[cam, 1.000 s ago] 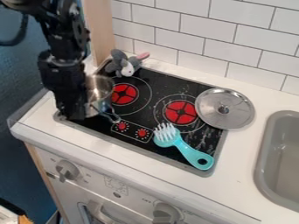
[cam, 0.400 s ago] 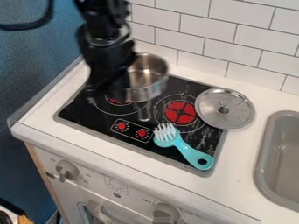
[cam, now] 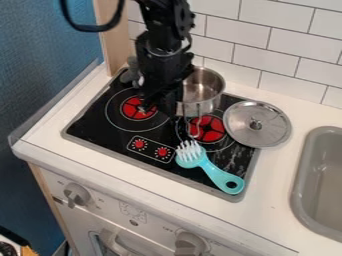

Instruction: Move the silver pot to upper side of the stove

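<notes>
Shining | silver pot (cam: 199, 107), round, open-topped, loop-handled | end effector (cam: 166, 98) pinching its side

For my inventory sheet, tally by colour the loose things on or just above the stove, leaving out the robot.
Silver: 2 (pot, lid)
Turquoise: 1 (brush)
Grey: 1 (partly hidden item at the stove's back left corner)
Total: 4
</notes>
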`<state>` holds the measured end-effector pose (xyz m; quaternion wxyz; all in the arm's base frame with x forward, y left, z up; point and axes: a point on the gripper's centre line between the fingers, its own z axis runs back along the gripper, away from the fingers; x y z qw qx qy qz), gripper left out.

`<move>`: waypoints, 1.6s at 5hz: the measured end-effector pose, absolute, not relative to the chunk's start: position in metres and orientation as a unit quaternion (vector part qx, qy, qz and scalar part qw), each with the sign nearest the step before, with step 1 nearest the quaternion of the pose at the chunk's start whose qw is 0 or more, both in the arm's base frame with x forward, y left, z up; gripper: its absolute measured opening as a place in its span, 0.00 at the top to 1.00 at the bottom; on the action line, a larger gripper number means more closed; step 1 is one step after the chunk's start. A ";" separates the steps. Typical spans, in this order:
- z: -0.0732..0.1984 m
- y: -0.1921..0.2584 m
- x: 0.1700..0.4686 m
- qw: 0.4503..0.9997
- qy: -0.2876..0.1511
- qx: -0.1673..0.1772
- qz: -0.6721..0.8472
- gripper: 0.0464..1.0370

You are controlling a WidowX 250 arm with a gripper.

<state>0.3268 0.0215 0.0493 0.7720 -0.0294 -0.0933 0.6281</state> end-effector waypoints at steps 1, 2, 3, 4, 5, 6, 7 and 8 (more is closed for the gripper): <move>0.032 0.014 0.348 0.785 -0.090 -0.018 0.613 0.97; 0.022 0.009 0.363 0.793 -0.081 -0.023 0.603 0.97; 0.019 0.007 0.373 0.798 -0.093 -0.015 0.595 0.97; 0.015 0.007 0.380 0.800 -0.093 -0.007 0.592 0.97; 0.014 0.009 0.383 0.797 -0.094 -0.002 0.597 0.94; 0.011 0.010 0.377 0.793 -0.089 0.010 0.603 0.77; 0.012 0.011 0.370 0.789 -0.089 0.011 0.608 0.49; 0.019 0.013 0.364 0.785 -0.097 0.013 0.611 0.18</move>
